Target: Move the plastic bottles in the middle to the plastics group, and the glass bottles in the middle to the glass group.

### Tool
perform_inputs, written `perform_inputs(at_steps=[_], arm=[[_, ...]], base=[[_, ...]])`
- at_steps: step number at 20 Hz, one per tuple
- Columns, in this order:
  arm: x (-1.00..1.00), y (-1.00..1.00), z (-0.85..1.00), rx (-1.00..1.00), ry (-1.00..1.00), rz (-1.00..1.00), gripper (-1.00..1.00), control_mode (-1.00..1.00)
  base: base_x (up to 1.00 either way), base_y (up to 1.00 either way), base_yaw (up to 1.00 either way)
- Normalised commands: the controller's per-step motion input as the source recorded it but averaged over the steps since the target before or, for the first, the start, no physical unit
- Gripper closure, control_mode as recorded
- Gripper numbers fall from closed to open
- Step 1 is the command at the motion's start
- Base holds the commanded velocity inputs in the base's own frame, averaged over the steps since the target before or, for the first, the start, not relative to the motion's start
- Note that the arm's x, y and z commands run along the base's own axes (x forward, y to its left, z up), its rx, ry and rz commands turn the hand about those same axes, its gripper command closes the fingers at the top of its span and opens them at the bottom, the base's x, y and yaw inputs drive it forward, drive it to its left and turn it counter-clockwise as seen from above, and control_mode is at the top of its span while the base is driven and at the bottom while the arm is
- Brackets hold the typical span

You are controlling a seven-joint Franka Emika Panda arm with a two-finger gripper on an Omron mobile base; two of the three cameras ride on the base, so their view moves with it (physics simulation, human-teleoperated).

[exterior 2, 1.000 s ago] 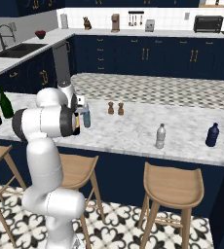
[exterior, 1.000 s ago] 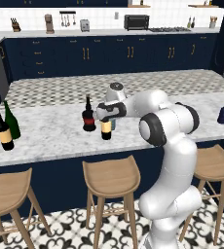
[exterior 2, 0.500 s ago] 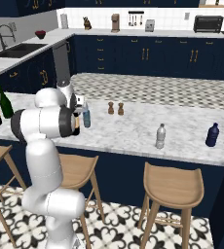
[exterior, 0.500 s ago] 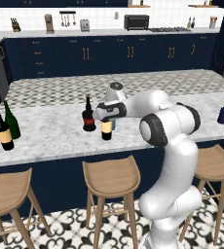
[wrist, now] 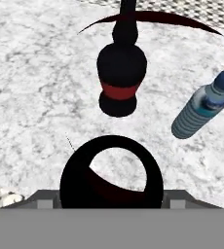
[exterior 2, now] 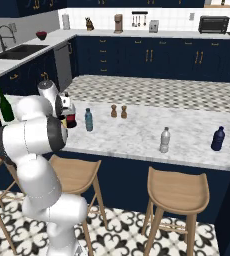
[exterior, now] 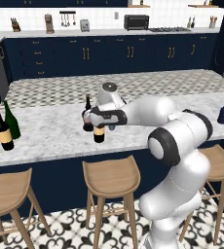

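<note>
Marble-veined counter (exterior: pixel 50 129): gripper (exterior: pixel 99 118) clamped on slim dark wine bottle (exterior: pixel 99 134); squat red-banded bottle (wrist: pixel 121 73), ribbed pale-blue bottle (wrist: pixel 201 110) nearby.

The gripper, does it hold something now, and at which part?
The gripper is closed on the wine bottle with the yellow-tan label, gripping it high up at the neck, above the label.
</note>
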Motion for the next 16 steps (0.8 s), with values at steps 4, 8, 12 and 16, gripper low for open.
perform_inputs(at_steps=[4, 8, 12, 16], arm=[[-0.14, 0.95, 0.24, 0.00, 0.00, 0.14, 1.00, -1.00], [0.00, 0.97, 0.01, 0.00, 0.00, 0.21, 1.00, -1.00], [0.00, 0.93, 0.00, 0.00, 0.00, 0.21, 1.00, -1.00], [0.00, 0.93, 0.00, 0.00, 0.00, 0.19, 1.00, -1.00]], base=[[0.00, 0.00, 0.00], [0.00, 0.00, 0.00], [0.00, 0.00, 0.00], [0.00, 0.00, 0.00]])
